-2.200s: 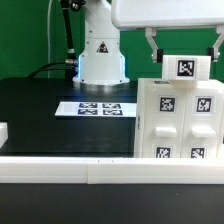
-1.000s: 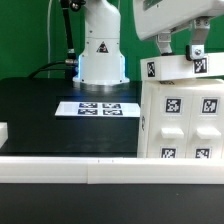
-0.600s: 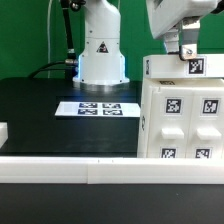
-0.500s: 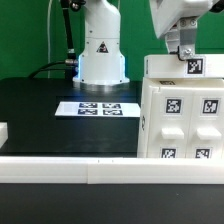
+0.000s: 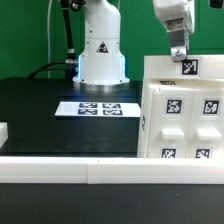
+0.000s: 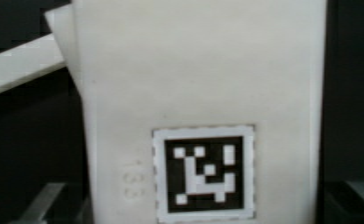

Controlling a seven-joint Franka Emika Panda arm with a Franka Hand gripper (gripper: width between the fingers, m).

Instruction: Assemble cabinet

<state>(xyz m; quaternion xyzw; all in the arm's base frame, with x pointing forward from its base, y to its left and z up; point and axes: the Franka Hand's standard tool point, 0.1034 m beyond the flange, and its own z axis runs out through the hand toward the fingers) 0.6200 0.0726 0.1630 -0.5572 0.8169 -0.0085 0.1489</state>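
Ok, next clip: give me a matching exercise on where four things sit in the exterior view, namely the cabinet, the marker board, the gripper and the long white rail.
Things:
1. cabinet
2. marker board
3. gripper
4. long white rail

Places:
A. lying flat on the black table, in front of the robot base
B. running along the near edge of the scene
C. standing at the exterior view's right
D. up at the cabinet's top edge

Pairs: 1-C, 2-A, 3-D, 4-B

White tagged cabinet (image 5: 182, 110) apparently standing upright.
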